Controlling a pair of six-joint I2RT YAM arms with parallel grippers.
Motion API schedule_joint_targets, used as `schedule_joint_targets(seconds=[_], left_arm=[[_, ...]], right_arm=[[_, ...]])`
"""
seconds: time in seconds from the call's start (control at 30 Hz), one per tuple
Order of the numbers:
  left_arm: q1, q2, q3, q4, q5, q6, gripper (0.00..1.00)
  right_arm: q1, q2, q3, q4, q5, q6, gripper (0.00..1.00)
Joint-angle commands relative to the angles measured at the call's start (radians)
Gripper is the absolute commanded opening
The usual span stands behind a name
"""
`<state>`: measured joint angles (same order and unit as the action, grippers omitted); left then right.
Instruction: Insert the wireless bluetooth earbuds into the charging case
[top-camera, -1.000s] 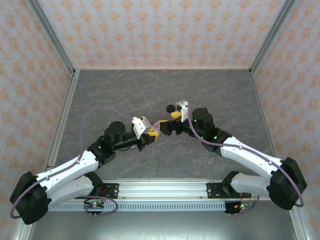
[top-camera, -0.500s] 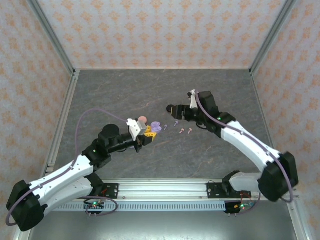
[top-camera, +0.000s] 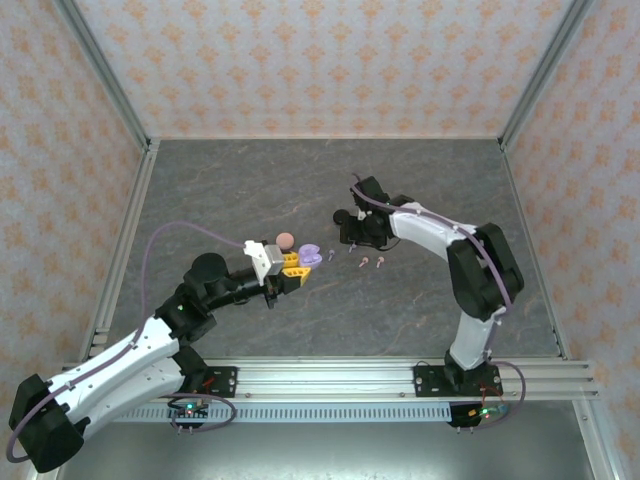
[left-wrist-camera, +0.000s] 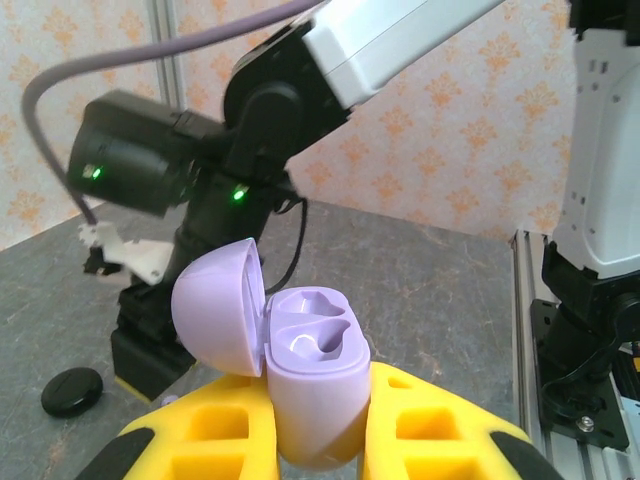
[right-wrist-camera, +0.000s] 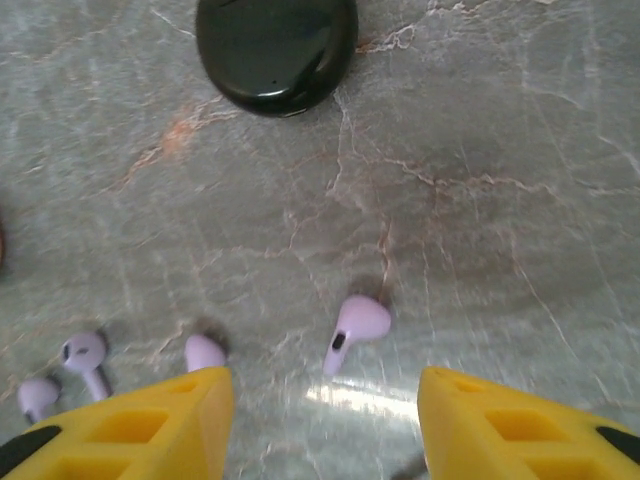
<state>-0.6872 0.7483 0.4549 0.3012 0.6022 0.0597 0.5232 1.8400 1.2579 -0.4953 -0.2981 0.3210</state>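
Note:
My left gripper (top-camera: 296, 266) is shut on the lilac charging case (top-camera: 310, 255), which it holds upright with the lid open. In the left wrist view the case (left-wrist-camera: 312, 385) sits between the yellow fingers (left-wrist-camera: 440, 420), and both of its wells look empty. My right gripper (top-camera: 352, 237) points down at the table with its jaws open. A lilac earbud (right-wrist-camera: 358, 325) lies on the table between its yellow fingers (right-wrist-camera: 150, 430), untouched. Another earbud (right-wrist-camera: 205, 351) lies just by the left finger, and two more (right-wrist-camera: 85, 355) are further left. Small earbuds (top-camera: 372, 262) dot the table.
A black round disc (right-wrist-camera: 277, 50) lies just beyond the right gripper, also in the top view (top-camera: 343, 215) and the left wrist view (left-wrist-camera: 72, 390). A pink disc (top-camera: 285, 239) rests by the left gripper. The walls stand far off.
The right arm pulled away from the case, swung back and dropped over the earbuds, its jaws narrowing. The left arm drew back slightly with the case.

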Motion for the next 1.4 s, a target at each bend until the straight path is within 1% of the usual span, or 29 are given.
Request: schedule_joint_targets(seconds=[0.0, 0.17, 0.33, 0.43, 0.53, 0.6, 0.8, 0.97, 1.23, 1.37], left_arm=[[-0.009, -0.016, -0.007, 0.036, 0.02, -0.012, 0.0], [-0.012, -0.015, -0.004, 0.022, 0.005, -0.012, 0.0], [-0.011, -0.015, -0.002, 0.012, -0.001, -0.006, 0.0], [-0.012, -0.012, 0.002, 0.005, -0.001, -0.001, 0.0], [-0.012, -0.01, 0.004, 0.0, -0.001, 0.002, 0.0], [-0.013, -0.008, 0.005, -0.005, -0.002, 0.004, 0.0], [-0.012, -0.009, 0.005, -0.013, -0.009, 0.006, 0.0], [-0.012, -0.008, 0.007, -0.019, -0.013, 0.011, 0.0], [-0.012, -0.007, 0.007, -0.026, -0.019, 0.011, 0.0], [-0.012, -0.005, 0.008, -0.031, -0.022, 0.011, 0.0]], right_arm=[[0.011, 0.044, 0.052, -0.041, 0.05, 0.007, 0.51], [0.019, 0.109, 0.091, -0.062, 0.092, -0.011, 0.5], [0.03, 0.154, 0.11, -0.069, 0.09, -0.019, 0.47], [0.037, 0.167, 0.118, -0.072, 0.092, -0.02, 0.44], [0.038, 0.179, 0.123, -0.079, 0.093, -0.022, 0.39], [0.04, 0.183, 0.124, -0.089, 0.094, -0.022, 0.35], [0.057, 0.176, 0.114, -0.116, 0.105, -0.023, 0.35], [0.063, 0.168, 0.107, -0.125, 0.108, -0.018, 0.31], [0.07, 0.153, 0.093, -0.145, 0.132, -0.017, 0.31], [0.07, 0.153, 0.085, -0.128, 0.122, -0.014, 0.27]])
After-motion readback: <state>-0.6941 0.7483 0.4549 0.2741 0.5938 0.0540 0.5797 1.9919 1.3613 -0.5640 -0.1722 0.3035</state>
